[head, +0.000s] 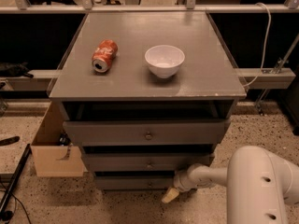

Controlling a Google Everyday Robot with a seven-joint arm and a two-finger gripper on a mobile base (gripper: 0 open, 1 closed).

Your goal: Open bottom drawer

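Note:
The grey cabinet has three drawers stacked in its front. The bottom drawer is the lowest, narrowest-looking grey front, with a small round knob at its centre, and it sits shut close to the floor. My gripper, with a cream-coloured tip, is low at the right end of the bottom drawer front, just below and to the right of the knob. It hangs from my white arm, which comes in from the lower right. The gripper holds nothing that I can see.
The middle drawer and the top drawer sit above, each with a knob. A red soda can lies on its side and a white bowl stands on the cabinet top. A cardboard box stands on the floor to the left.

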